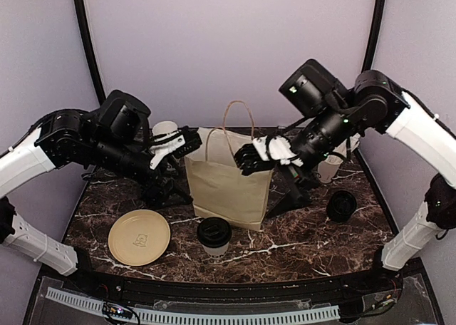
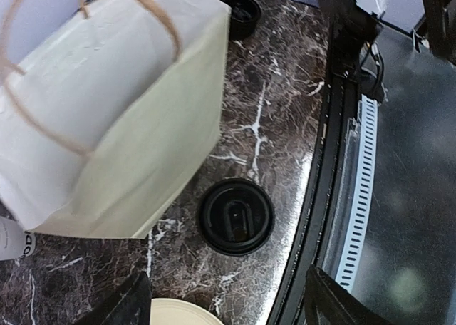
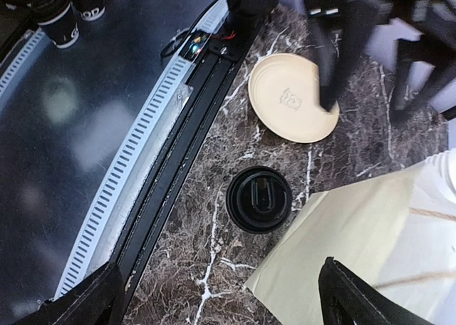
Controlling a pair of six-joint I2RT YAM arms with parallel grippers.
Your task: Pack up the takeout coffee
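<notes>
The takeout coffee [image 1: 214, 236], a short white cup with a black lid, stands on the marble table in front of the upright brown paper bag [image 1: 229, 182]. Its lid shows in the left wrist view [image 2: 236, 217] and in the right wrist view [image 3: 258, 199]. My left gripper [image 1: 178, 144] hovers open and empty at the bag's upper left edge, well above the cup. My right gripper [image 1: 251, 159] hovers open and empty at the bag's upper right. In both wrist views the fingers stand wide apart, left [image 2: 121, 307] and right [image 3: 360, 296].
A beige plate [image 1: 139, 237] lies front left. A black lid piece [image 1: 342, 205] sits at the right, with white cups [image 1: 330, 167] behind it. Another white cup [image 1: 165, 131] stands behind the left gripper. The table's front edge [image 1: 235, 286] is close to the coffee.
</notes>
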